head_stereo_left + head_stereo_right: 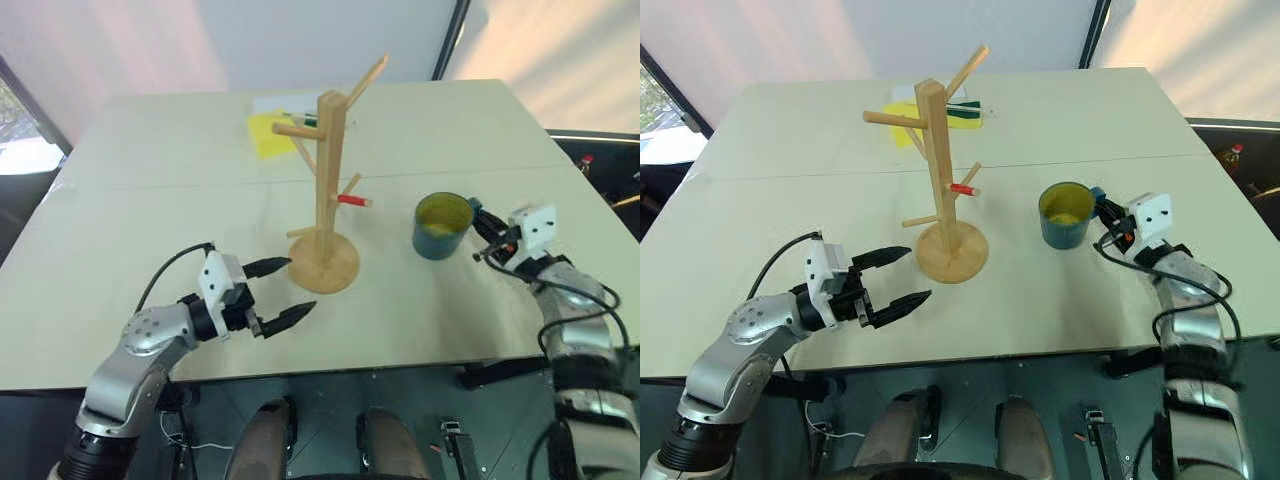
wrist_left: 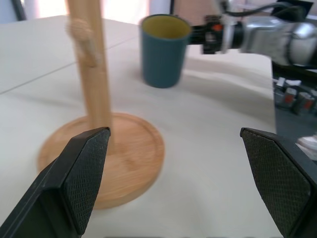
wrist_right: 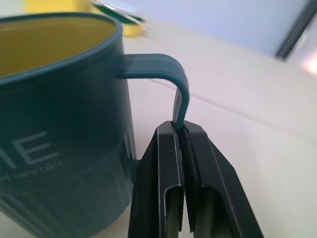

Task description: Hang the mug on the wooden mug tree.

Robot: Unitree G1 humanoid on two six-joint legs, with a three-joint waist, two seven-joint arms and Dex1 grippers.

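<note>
Left gripper (image 1: 282, 292): jaws spread wide, holding nothing, near the stand's base.
Wooden mug tree (image 1: 325, 190): mid-table, post upright, pegs angling outward.
Mug (image 1: 441, 226): right of the tree, upright, mouth up, handle toward the right gripper (image 3: 182, 130), which clamps that handle.
Table (image 1: 150, 200): pale.

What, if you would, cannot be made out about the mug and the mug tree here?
- Mug lettering: right wrist view, cut off by the edge.
- Mug handle's lower end: hidden between the right gripper's fingers.
- Mug tree pegs: left wrist view, cut off above.
- Items behind the tree: too small to identify.
</note>
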